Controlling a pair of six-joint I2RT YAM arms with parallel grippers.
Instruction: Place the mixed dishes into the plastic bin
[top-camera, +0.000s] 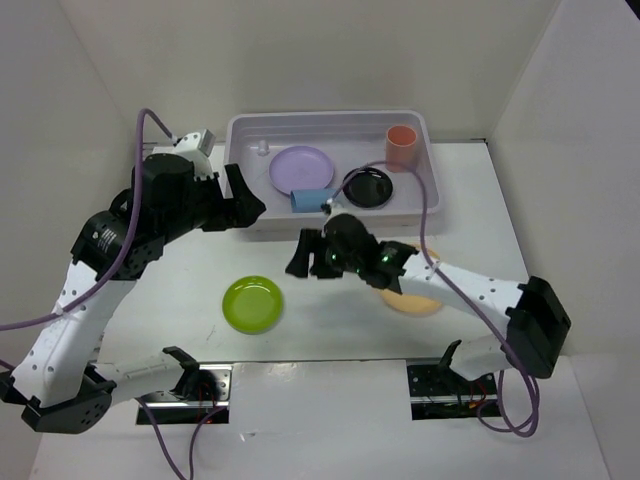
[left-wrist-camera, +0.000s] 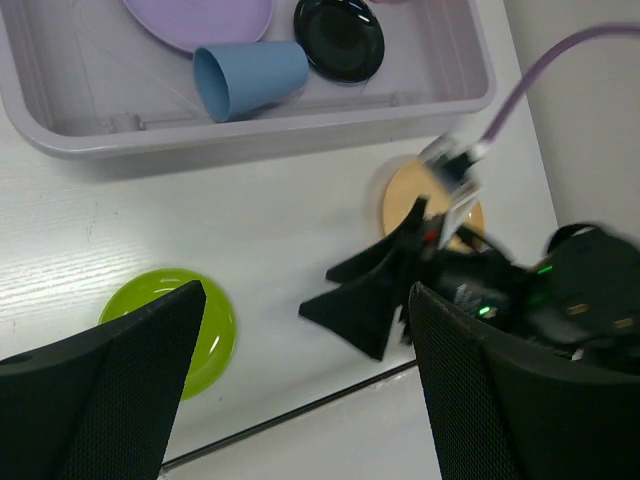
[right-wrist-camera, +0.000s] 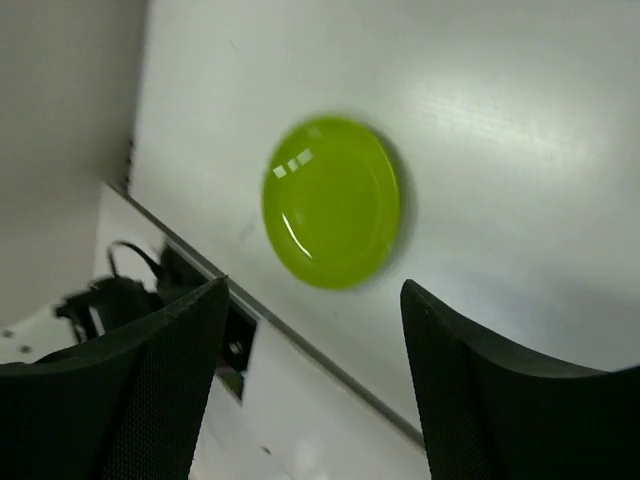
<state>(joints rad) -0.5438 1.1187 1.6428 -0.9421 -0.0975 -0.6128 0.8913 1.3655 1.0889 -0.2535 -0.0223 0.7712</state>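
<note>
The plastic bin (top-camera: 330, 120) at the back holds a lavender plate (top-camera: 301, 168), a glossy black plate (top-camera: 368, 187), a blue cup (top-camera: 312, 200) on its side and an upright salmon-red cup (top-camera: 402, 146). A lime green plate (top-camera: 252, 303) lies on the table in front. The pale orange-yellow plate (top-camera: 415, 302) is partly hidden under my right arm. My right gripper (top-camera: 299, 255) hangs open and empty above the table, right of the green plate (right-wrist-camera: 332, 202). My left gripper (top-camera: 250, 205) stands open and empty by the bin's front left wall (left-wrist-camera: 250, 135).
White walls close in the table on the left, back and right. The table's near edge, with a dark seam (right-wrist-camera: 300, 345), runs just in front of the green plate (left-wrist-camera: 170, 330). My right arm's purple cable (top-camera: 425, 215) arches over the bin's right end.
</note>
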